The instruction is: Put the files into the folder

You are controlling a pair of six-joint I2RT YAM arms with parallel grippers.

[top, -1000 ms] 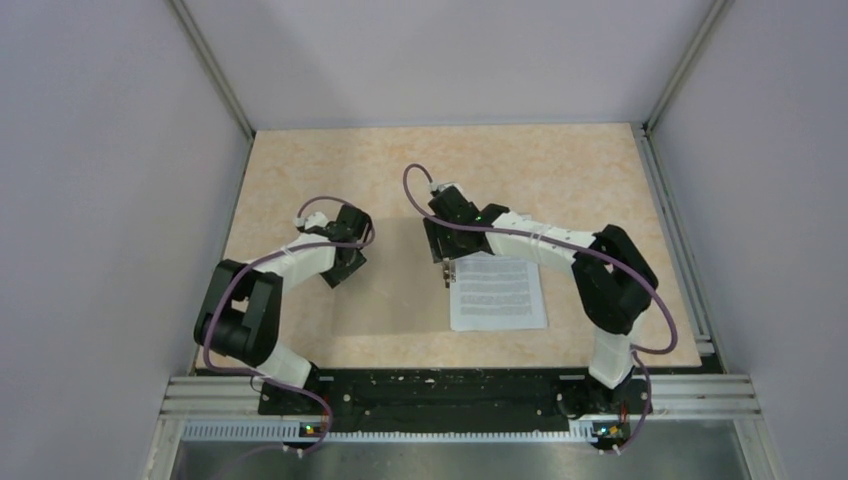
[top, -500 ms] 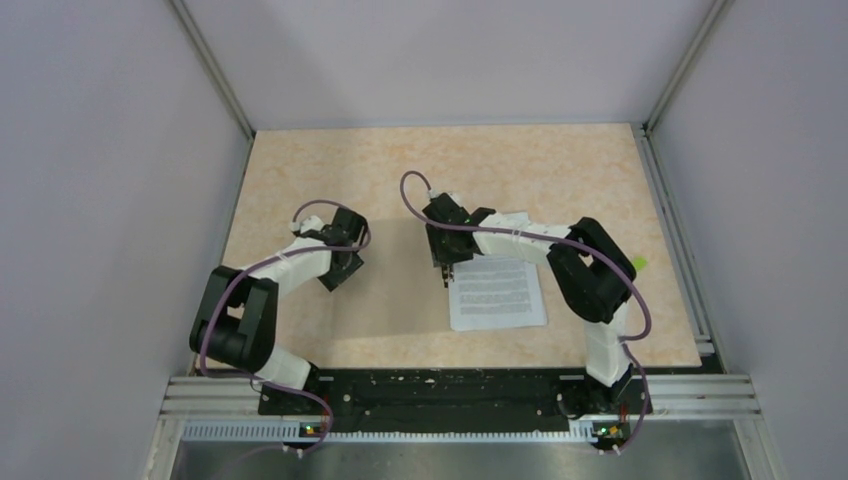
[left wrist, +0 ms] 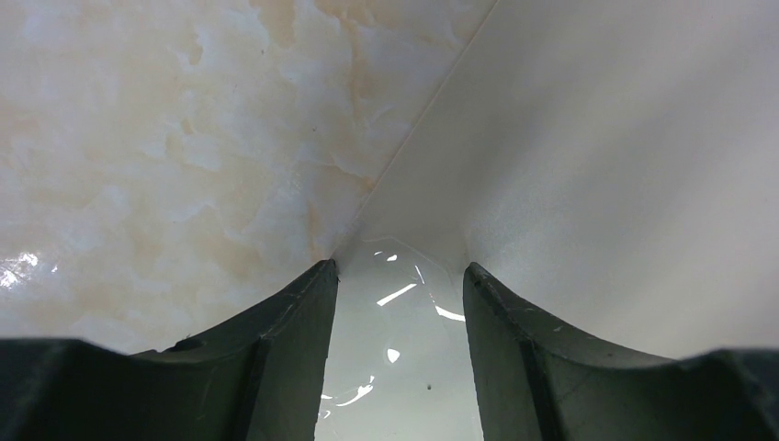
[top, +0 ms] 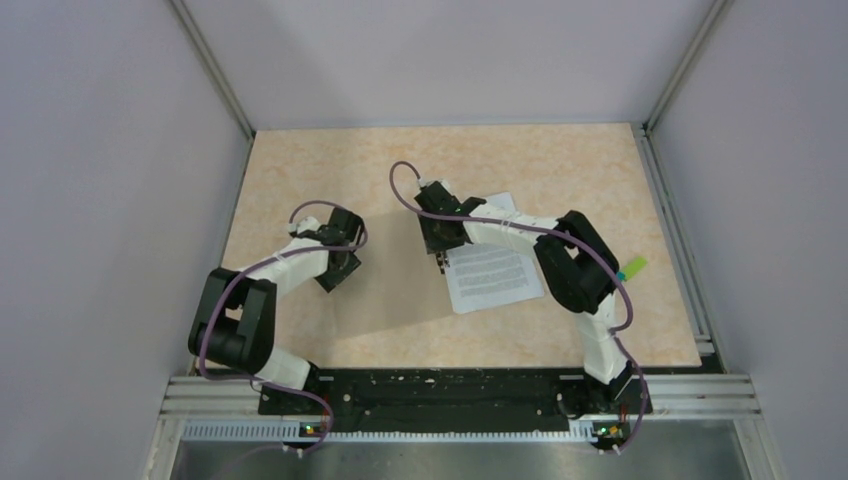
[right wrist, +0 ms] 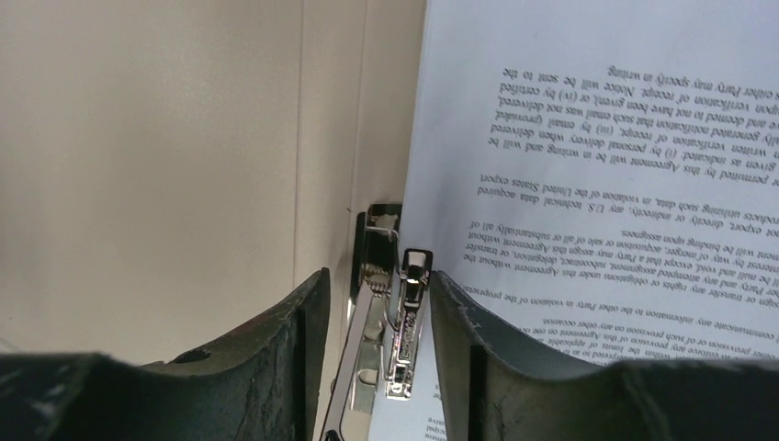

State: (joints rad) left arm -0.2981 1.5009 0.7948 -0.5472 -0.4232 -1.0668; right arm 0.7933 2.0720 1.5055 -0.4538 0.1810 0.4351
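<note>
The files (top: 495, 275) are white printed sheets lying skewed on the table right of centre; in the right wrist view the files (right wrist: 597, 165) fill the right half. A black clip with silver levers (right wrist: 390, 312) sits at their left edge. My right gripper (top: 440, 262) (right wrist: 378, 276) is part open around those levers. The plain brown folder (right wrist: 165, 165) lies flat to the left of the clip and shows faintly in the top view as the folder (top: 395, 300). My left gripper (top: 335, 268) (left wrist: 400, 266) stands open, its fingertips down on a corner of the pale folder (left wrist: 625, 184).
A small green and yellow block (top: 632, 268) lies at the right, beside the right arm's elbow. Grey walls and metal rails (top: 700, 300) enclose the beige marbled tabletop (top: 330, 170). The arm bases sit on the black bar at the near edge.
My right gripper's jaws have narrowed onto the clip and moved left and farther away; the files turned and slid with it. The green and yellow block came into sight. The left arm barely moved.
</note>
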